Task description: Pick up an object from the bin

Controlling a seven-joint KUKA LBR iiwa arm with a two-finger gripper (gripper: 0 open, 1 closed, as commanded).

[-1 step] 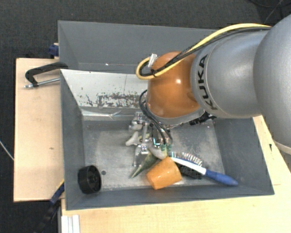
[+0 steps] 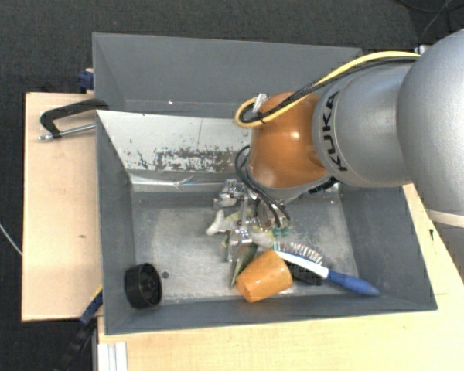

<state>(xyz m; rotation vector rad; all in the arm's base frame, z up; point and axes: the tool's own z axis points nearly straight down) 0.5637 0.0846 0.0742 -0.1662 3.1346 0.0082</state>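
The job is not done yet. Nothing has been lifted out of the bin (image 2: 112,238), and I see no thing gripped and raised. All the things lie on the grey floor of the bin.

The thing closest to the jaws is a whitish lumpy thing right under them. An orange cup (image 2: 263,278) lies on its side near the front wall, in the middle of the bin. The jaws are low in the bin, just behind this cup and very close to it. I cannot tell if they touch it. A toothbrush (image 2: 329,273) with white bristles and a blue handle lies just beside the cup, on the side the arm comes from. A bit of something greenish (image 2: 237,267) peeks out beside the cup, but it is too small to name. 1 black round thing (image 2: 143,286) sits well apart, in the front corner far from the arm.

I think the grab and the lift are both left to do.

The arm (image 2: 402,122) reaches in from the right of the view and bends down into the bin. Its orange cover (image 2: 286,149) sits above the middle of the bin, with a yellow cable (image 2: 348,66) looped over it. The jaws point down under the cover. The metal parts and wires there are too tangled to read, so I cannot tell if the jaws are wide or narrow.
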